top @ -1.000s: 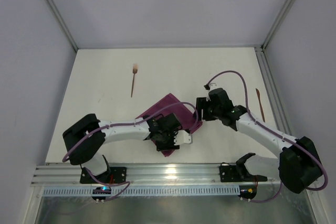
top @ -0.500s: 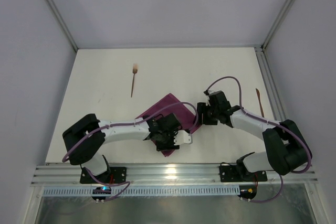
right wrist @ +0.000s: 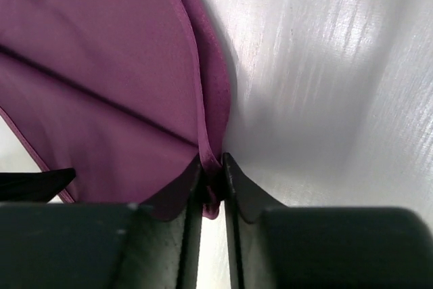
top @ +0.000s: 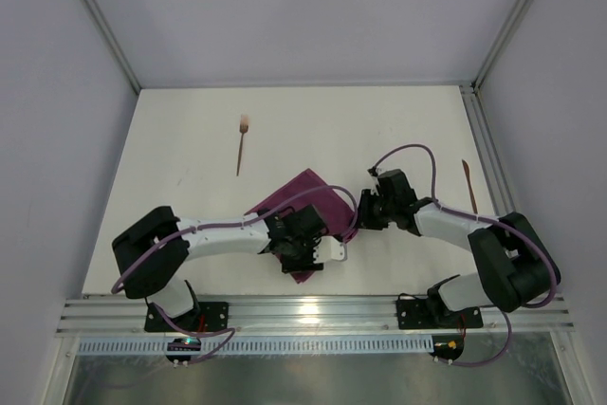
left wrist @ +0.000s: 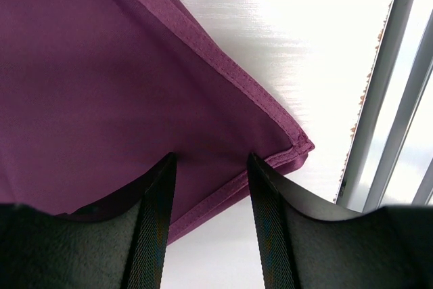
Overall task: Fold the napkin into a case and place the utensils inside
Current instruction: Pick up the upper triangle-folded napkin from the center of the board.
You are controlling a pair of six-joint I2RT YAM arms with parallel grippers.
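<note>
Napkin [top: 308, 193], deep magenta-purple, folded layers, stitched hem

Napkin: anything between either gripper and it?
Nothing visible. The right gripper is pinched on the right edge of the napkin. The left gripper, jaws apart, rests on the cloth by its near corner. The fork and the other utensil lie well clear.

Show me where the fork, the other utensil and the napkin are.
fork [top: 242, 148]: top external view, middle of its handle.
other utensil [top: 469, 188]: top external view, midway along its shaft.
napkin [top: 305, 181]: top external view, bare cloth near its far corner.
</note>
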